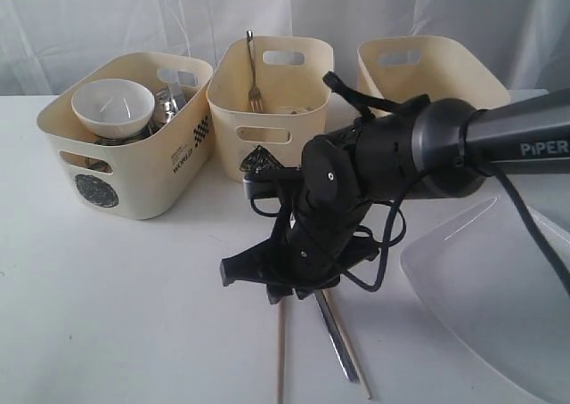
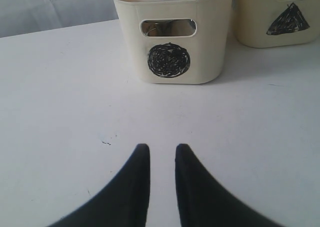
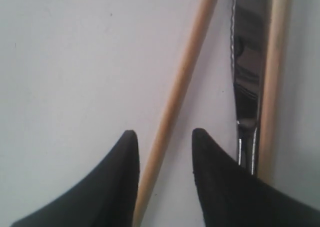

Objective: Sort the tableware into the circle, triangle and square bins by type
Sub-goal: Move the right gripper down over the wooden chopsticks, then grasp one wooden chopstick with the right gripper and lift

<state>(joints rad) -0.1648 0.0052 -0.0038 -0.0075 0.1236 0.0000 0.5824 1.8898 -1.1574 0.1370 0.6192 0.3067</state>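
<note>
My right gripper (image 3: 162, 134) is open and low over the table, its jaws either side of one wooden chopstick (image 3: 180, 87). Beside it lie the steel knife (image 3: 247, 62) and the second chopstick (image 3: 275, 77). From outside, the right gripper (image 1: 298, 290) points down at the chopstick (image 1: 280, 351) and knife (image 1: 337, 337). The circle bin (image 1: 96, 190) holds the white bowl (image 1: 113, 106) and steel mugs (image 1: 169, 101). A fork (image 1: 253, 75) stands in the triangle bin (image 1: 260, 161). The large white plate (image 1: 499, 288) lies at the right. My left gripper (image 2: 161, 148) is open and empty, facing the circle bin (image 2: 170, 62).
A third cream bin (image 1: 427, 70) stands at the back right, its mark hidden behind the arm. A cable (image 1: 392, 235) loops off the right arm near the plate. The triangle bin (image 2: 290, 19) shows beside the circle bin. A white curtain closes the back.
</note>
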